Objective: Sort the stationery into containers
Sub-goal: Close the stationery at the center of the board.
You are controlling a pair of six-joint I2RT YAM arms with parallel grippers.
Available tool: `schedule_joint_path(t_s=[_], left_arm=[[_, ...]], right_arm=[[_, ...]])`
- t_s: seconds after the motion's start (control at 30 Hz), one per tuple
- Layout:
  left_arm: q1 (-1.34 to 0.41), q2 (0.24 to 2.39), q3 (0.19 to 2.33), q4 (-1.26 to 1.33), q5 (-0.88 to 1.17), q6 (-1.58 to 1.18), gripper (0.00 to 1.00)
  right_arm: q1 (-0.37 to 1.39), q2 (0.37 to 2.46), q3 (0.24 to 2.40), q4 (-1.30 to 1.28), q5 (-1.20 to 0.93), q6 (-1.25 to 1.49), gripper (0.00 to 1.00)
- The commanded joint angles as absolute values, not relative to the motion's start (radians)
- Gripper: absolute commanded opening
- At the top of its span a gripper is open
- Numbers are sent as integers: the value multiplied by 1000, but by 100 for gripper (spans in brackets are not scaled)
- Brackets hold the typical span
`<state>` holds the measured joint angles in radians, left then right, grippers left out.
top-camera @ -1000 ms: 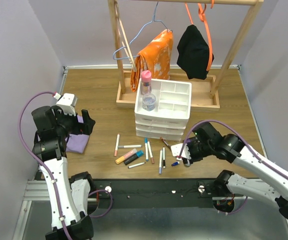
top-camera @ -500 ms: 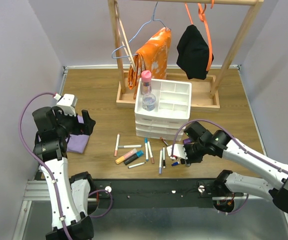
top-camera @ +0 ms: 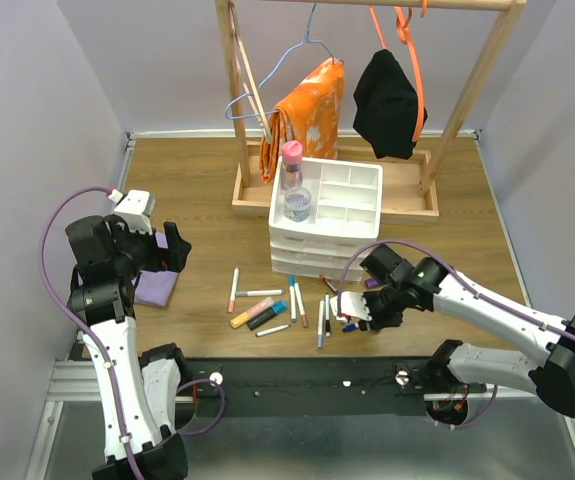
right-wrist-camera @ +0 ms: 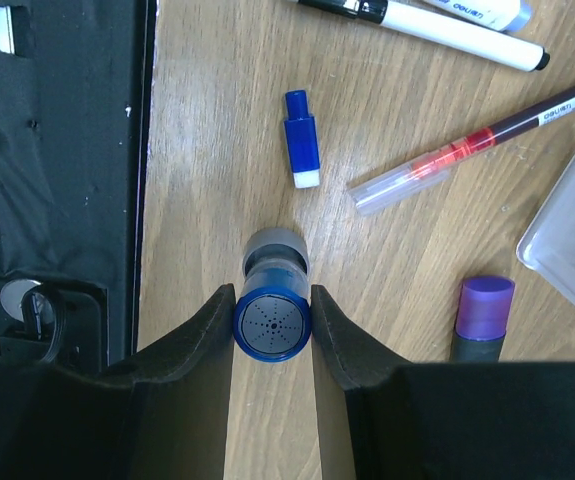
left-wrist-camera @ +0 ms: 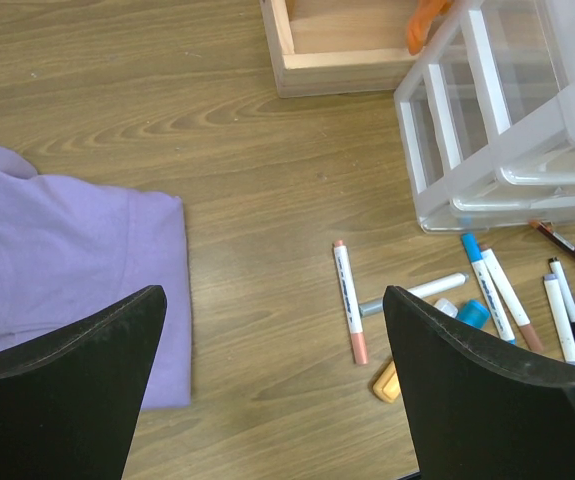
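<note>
Right wrist view: the right gripper [right-wrist-camera: 272, 298], having sunk toward the scattered pens over the last second, now pinches a blue-capped marker [right-wrist-camera: 272, 324] near the table's front edge, so a pickup for the white divided tray [top-camera: 378, 200] looks begun; the left gripper [left-wrist-camera: 274, 300] gapes wide

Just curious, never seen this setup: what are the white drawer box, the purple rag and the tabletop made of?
Drawer unit: likely plastic, white, glossy, translucent; the wood shows through its walls. Purple cloth: soft matte fabric, lying in folds, perhaps microfiber. Table: wood-grain pattern, low sheen; solid wood or laminate, cannot tell.
</note>
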<state>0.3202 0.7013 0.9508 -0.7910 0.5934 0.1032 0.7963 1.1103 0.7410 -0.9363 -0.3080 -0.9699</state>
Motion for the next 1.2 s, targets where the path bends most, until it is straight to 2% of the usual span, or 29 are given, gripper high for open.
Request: schedule_joint_path(t_s=[0.0, 0.33, 0.57, 1.17], left_arm=[[318, 695, 939, -778, 572, 107, 99], [318, 706, 937, -779, 561, 107, 99], [318, 710, 936, -790, 554, 113, 99], [318, 759, 937, -775, 552, 126, 99]], right_arm=[[790, 1134, 741, -925, -347, -1009, 1], [790, 1170, 753, -891, -432, -1051, 1], [790, 1157, 727, -772, -520, -1046, 1], [790, 1186, 672, -545, -584, -818, 1]])
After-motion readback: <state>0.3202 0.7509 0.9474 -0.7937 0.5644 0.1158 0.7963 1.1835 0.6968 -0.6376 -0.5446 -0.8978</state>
